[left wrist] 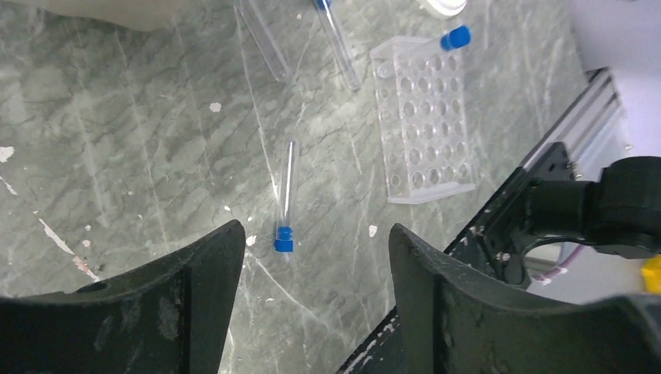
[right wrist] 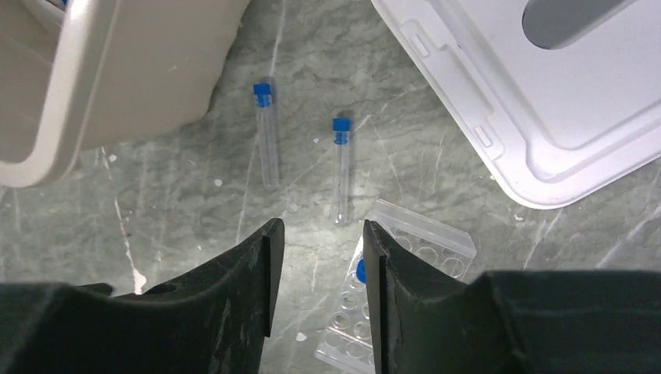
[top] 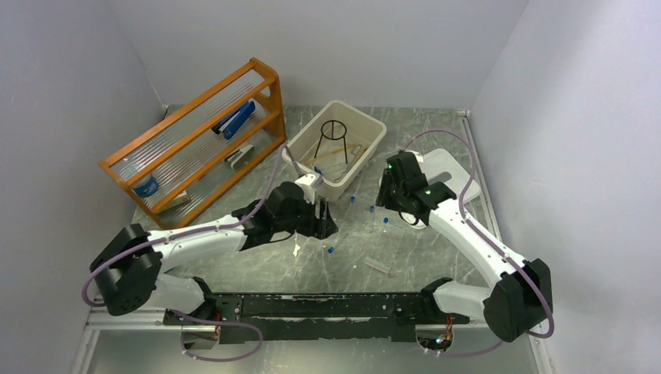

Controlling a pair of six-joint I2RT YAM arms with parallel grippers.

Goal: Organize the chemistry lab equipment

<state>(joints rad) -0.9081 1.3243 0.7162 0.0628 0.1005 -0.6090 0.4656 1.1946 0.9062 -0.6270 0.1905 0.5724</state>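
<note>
The left gripper (left wrist: 316, 234) stands spread wide with nothing between its jaws. One blue-capped vial (left wrist: 286, 195) lies flat just past its tips, out from the beige tub (top: 365, 165). The right gripper (right wrist: 316, 227) is parted and empty too. Two vials (right wrist: 266, 136) lie side by side near the tub's corner, and the black tripod (top: 334, 139) stands inside the tub.

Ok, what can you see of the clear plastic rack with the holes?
The clear rack is a see-through plastic rectangle with rows of round holes, one holding an upright tube. It lies flat on the marbled table near the front rail. One blue-capped tube stands near one end.
</note>
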